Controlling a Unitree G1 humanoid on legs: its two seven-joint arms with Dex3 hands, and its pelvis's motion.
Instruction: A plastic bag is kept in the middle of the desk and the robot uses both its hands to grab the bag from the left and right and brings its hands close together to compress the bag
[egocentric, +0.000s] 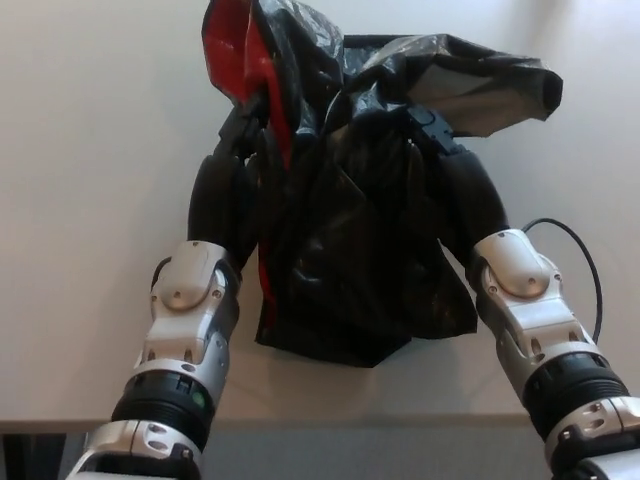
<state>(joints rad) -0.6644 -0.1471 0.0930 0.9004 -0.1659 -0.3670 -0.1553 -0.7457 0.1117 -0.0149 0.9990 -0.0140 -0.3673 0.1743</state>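
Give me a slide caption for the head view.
Both hands, left hand and right hand, squeeze a crumpled black and red plastic bag between them on the desk.

left hand (228, 190) clamped, forearm raised | right hand (462, 185) clamped; hands close together

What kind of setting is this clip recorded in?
Probably a lab or office test bench: a plain pale desk holding nothing but a crumpled black plastic bag, squeezed between the robot's left hand and right hand, with a loose black cable trailing by the right arm.
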